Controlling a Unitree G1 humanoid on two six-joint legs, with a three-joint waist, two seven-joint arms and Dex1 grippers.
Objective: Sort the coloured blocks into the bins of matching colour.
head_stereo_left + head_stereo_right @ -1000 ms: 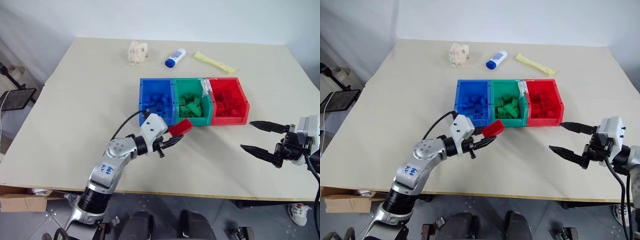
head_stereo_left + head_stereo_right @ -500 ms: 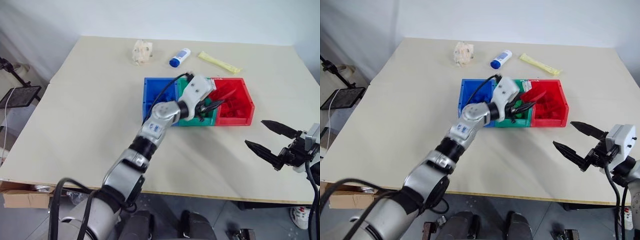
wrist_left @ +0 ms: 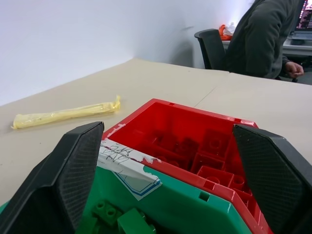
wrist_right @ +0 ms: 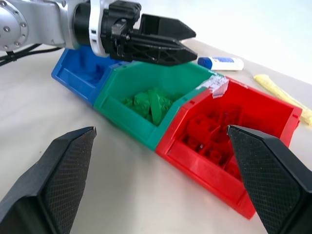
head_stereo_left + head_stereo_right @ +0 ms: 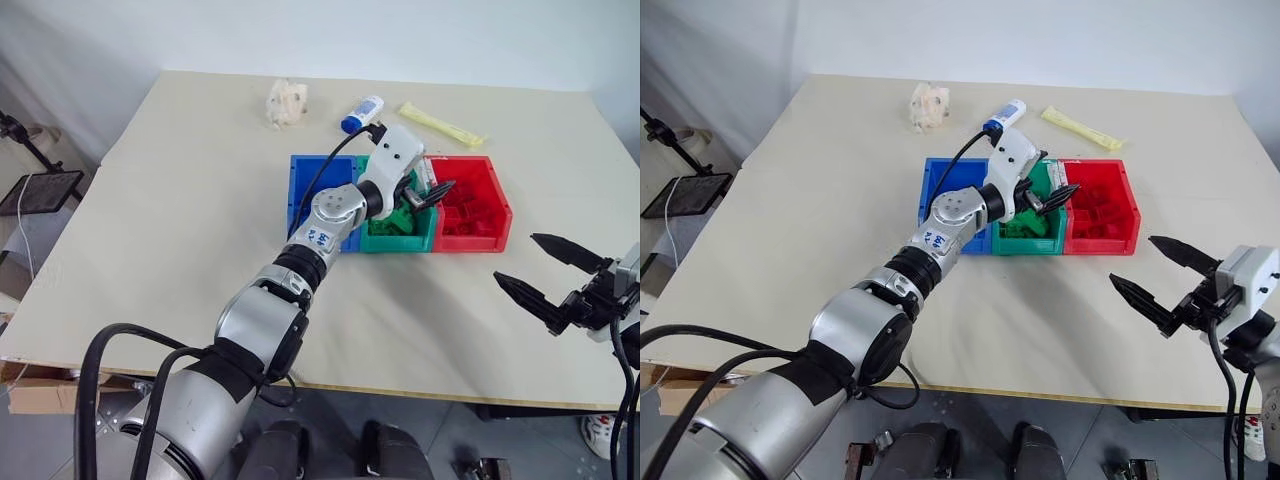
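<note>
Since a second ago our left pincer (image 5: 432, 193) has swung from the near table up over the bins (image 5: 401, 203), and the red block it carried is gone from its fingers; they now stand wide apart and empty, poised above the seam between the green bin (image 5: 395, 232) and the red bin (image 5: 494, 219). We judge the block dropped among the red blocks (image 4: 209, 131) already lying in the red bin, though we cannot pick it out. To finish this step well, we should lift the left pincer straight up before drawing it back, so the fingers do not catch the bin walls or the torn label (image 3: 127, 168) stuck on the divider. Our right pincer (image 5: 548, 273) hangs fully spread and empty over the table (image 5: 180, 200), near the right edge, well apart from the bins. Beyond the bins lie a white bottle (image 5: 361, 113), a yellow packet (image 5: 441, 124) and a crumpled pale object (image 5: 287, 103), none in the retreat path. A person (image 3: 265, 36) sits far behind.
</note>
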